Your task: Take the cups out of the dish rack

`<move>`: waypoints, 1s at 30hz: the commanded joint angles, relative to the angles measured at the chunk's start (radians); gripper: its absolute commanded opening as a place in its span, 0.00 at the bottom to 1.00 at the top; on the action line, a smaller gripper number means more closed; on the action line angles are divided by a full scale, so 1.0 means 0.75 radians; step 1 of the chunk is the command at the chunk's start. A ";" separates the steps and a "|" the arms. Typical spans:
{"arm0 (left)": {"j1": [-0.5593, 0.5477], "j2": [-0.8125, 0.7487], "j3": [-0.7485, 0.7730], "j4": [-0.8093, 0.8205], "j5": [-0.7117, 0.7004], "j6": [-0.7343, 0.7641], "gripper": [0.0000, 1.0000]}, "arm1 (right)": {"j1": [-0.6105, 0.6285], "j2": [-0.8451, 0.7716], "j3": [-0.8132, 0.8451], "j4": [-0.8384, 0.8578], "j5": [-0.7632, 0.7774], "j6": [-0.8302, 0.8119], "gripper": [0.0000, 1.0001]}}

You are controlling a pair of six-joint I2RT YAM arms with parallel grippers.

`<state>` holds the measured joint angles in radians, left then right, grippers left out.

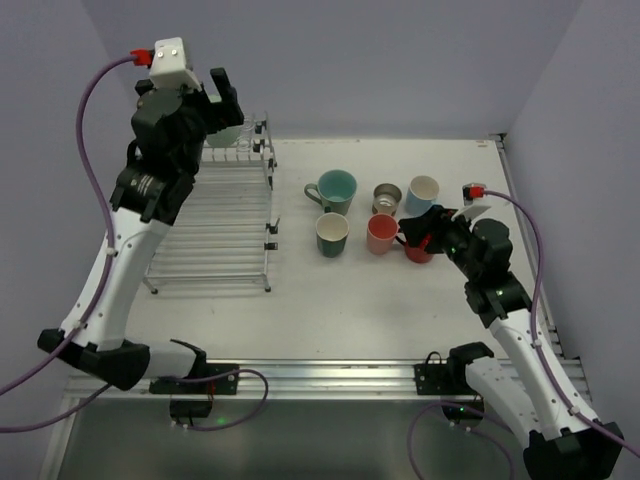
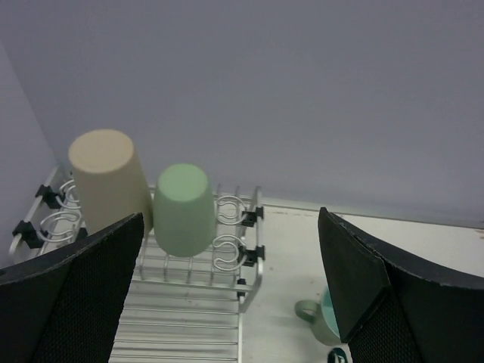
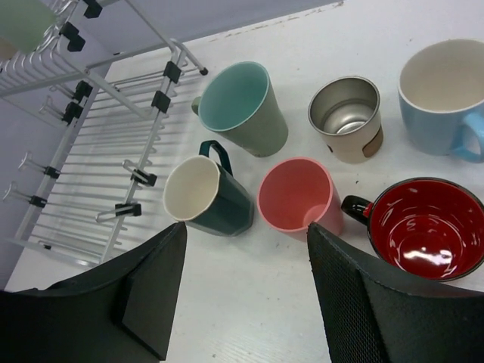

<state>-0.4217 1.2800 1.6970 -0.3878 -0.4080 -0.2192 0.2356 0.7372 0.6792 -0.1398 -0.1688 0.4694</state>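
- The left gripper [image 2: 231, 221] hangs raised over the back end of the dish rack [image 1: 215, 215], its fingers spread wide apart with nothing between them
- Ahead of it, two cups stand upside down side by side on the rack's raised back tier: a beige cup [image 2: 106, 178] on the left and a mint green cup [image 2: 183, 208] on the right
- The lower bars of the rack carry no cups
- The right gripper [image 3: 246, 231] is well above the table [image 1: 330, 320], its fingers also apart and holding nothing
- Six cups stand upright on the table right of the rack
- Far row: a teal-lined mug [image 3: 242, 106], a small grey-brown cup [image 3: 348, 121] and a light blue mug [image 3: 442, 91]
- Near row: a dark green cup [image 3: 208, 197], a pink cup [image 3: 299, 197] and a red cup [image 3: 423, 234]
- In the top view the right gripper appears just beside the red cup; whether they touch I cannot tell
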 commanded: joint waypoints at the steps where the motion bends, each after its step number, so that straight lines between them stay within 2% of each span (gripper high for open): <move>1: 0.131 0.115 0.128 -0.090 0.110 -0.015 1.00 | 0.003 -0.007 -0.053 0.133 -0.067 0.039 0.68; 9: 0.139 0.320 0.194 -0.041 0.090 0.071 1.00 | 0.003 -0.007 -0.120 0.227 -0.129 0.078 0.67; 14: 0.143 0.418 0.233 -0.037 0.016 0.106 1.00 | 0.003 0.007 -0.098 0.207 -0.139 0.074 0.67; 23: 0.159 0.486 0.208 0.016 -0.100 0.159 0.99 | 0.003 -0.001 -0.112 0.215 -0.123 0.084 0.67; 30: 0.206 0.514 0.145 0.065 -0.076 0.155 0.99 | 0.001 0.044 -0.116 0.233 -0.153 0.096 0.67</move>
<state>-0.2855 1.6627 1.8179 -0.3988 -0.4500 -0.1329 0.2356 0.7662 0.5953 -0.0200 -0.2600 0.5255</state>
